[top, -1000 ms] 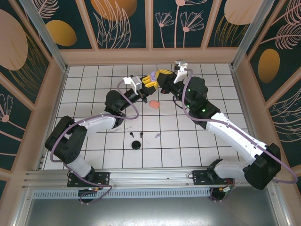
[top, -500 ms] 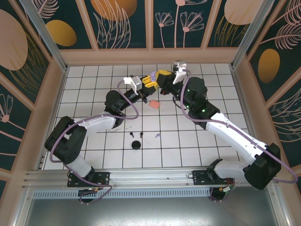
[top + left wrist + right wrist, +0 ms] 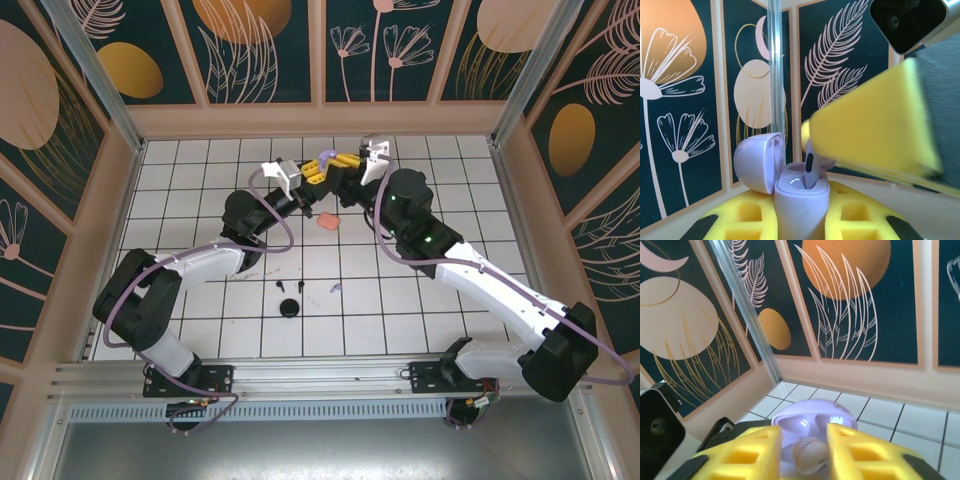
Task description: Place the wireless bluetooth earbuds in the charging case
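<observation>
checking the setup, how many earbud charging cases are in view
3: an open lilac plastic case in the left gripper, a closed salmon-pink case on the tiles just nearer, and a round black case nearer the bases.

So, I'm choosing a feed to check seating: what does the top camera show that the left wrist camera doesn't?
Top camera: the tiled table with a salmon-pink case, a black case and loose earbuds lying on it. Left wrist camera: the raised lid and a lilac earbud standing in its socket. Both: the lilac case gripped by the left claw, with the right claw right beside it.
</observation>
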{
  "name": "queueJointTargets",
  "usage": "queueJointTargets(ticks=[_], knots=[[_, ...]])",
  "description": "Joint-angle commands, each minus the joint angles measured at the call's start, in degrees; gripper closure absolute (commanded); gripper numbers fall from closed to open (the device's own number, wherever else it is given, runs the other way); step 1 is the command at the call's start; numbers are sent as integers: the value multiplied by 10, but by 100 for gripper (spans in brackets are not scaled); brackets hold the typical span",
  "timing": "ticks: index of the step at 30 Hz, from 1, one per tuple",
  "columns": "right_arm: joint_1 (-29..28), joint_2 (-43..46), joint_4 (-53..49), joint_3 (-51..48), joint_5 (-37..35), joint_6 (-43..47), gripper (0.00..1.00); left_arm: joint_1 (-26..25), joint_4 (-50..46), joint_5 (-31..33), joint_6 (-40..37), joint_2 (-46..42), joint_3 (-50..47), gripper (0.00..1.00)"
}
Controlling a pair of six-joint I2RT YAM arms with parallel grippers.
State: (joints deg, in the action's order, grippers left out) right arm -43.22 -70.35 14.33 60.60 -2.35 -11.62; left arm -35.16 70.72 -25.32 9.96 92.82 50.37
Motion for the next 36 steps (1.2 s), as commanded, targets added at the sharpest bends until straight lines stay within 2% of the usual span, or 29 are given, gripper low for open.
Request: queueJointTargets(ticks=[1, 9, 14, 16, 18, 22, 24, 36], knots=[[-11, 4, -42, 29, 17, -13, 54, 1, 2, 4, 7, -18, 16, 100], [9, 37, -113, 107, 40, -58, 29, 1, 5, 2, 8, -18, -5, 100], [29, 38, -199, 159, 39, -103, 27, 0, 6, 0, 3, -25, -22, 100], [37, 32, -239, 178, 38, -114, 30, 1, 3, -5, -2, -30, -28, 100], [46, 17, -283, 199, 44, -121, 40, 0, 0, -11, -5, -34, -32, 100], [51, -13, -344, 221, 60, -128, 86, 1, -17, -23, -12, -41, -33, 100], [52, -26, -364, 225, 66, -131, 99, 0, -22, -26, -15, -44, -34, 100], [53, -54, -400, 217, 88, -148, 100, 0, -33, -38, -23, -50, -32, 100]])
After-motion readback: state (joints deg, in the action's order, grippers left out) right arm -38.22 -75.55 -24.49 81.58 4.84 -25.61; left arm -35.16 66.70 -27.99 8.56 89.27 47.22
